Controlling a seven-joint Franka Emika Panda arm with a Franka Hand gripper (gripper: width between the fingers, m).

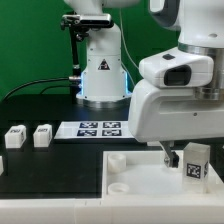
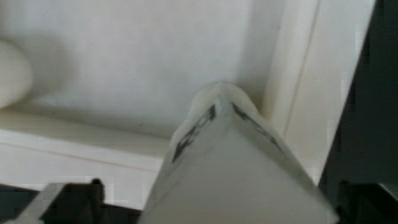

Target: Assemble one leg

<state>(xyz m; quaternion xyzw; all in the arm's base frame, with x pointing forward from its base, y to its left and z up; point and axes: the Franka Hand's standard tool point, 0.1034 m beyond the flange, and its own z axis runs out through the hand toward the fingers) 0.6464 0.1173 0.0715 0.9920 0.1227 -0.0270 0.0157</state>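
Jaws point(image 1: 170, 158) seen wide, nothing held. Leg point(image 1: 197, 163) stood upright between them. Two legs point(image 1: 28, 136) parked on worktop point(image 1: 50, 110).

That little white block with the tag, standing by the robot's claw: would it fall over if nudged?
Probably not. The leg stands upright, taller than wide, but the socket at its foot should keep it from tipping. It looks like rigid plastic, likely light. Its flat faces shouldn't roll.

Green wall point(image 1: 30, 45), black table point(image 1: 40, 115).
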